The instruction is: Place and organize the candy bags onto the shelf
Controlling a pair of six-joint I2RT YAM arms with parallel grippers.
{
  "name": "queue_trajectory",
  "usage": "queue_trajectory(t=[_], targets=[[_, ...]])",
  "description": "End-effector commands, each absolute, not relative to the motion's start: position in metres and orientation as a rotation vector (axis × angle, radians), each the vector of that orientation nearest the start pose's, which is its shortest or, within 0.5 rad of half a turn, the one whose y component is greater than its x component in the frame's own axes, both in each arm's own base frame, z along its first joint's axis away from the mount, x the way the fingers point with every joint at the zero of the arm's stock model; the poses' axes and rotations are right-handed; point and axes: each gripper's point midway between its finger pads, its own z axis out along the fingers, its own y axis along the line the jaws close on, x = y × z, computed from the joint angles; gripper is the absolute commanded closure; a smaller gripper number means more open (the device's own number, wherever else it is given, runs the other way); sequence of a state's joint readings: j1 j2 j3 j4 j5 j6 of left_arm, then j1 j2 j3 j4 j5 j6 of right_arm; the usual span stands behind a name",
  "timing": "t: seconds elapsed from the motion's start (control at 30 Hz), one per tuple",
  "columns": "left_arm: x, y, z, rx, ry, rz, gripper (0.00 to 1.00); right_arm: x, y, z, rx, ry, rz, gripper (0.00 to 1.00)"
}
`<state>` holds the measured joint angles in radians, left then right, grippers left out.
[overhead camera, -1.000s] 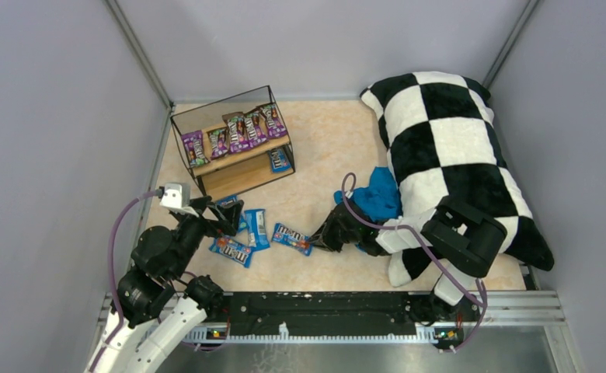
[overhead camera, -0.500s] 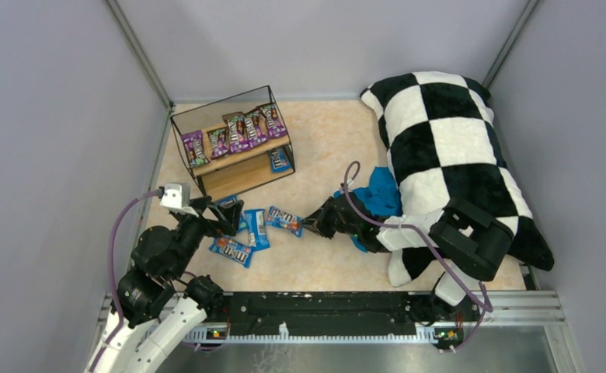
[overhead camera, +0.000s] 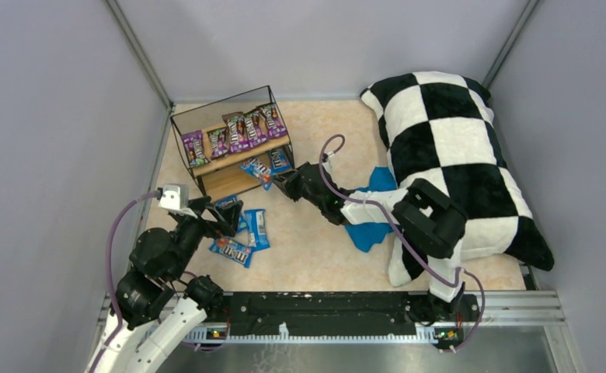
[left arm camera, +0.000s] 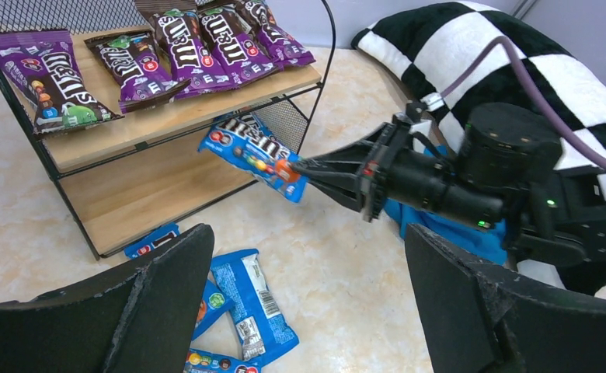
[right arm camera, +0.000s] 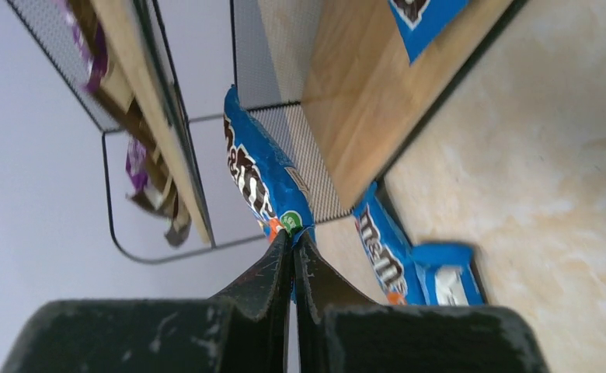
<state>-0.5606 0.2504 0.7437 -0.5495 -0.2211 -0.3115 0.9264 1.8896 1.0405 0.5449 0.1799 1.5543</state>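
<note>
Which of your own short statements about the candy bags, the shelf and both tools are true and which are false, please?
1. The right tool pinches a blue candy bag by one end. True.
2. The left tool is shut on a bag. False: its jaws stand wide open, holding nothing.
3. Purple bags lie on the top board of the shelf. True.
4. No bags are left on the table. False: blue bags lie there near the left tool.
</note>
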Motion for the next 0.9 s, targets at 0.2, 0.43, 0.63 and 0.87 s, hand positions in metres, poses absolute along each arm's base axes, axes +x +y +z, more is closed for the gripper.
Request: queue_trajectory(t=[0.2,0.43,0.63,0.87], targets=[[0.178,-0.084,0.306,0.047,1.599,-0.513,0.01,0.396,0.481,0.124,1.133,1.862,1.292,1.0],[0.177,-0.083,0.307,0.045,1.593,-0.513,0.01,0.424,0.488,0.112,1.252,1.757,1.176,1.0],[0.175,-0.081,0.308,0.042,1.582,-0.513,0.01,0.43,0.503,0.104,1.28,1.753,1.152,1.0],[0.175,-0.081,0.309,0.043,1.581,-0.515,0.01,0.43,0.496,0.089,1.297,1.742,1.023,1.0]])
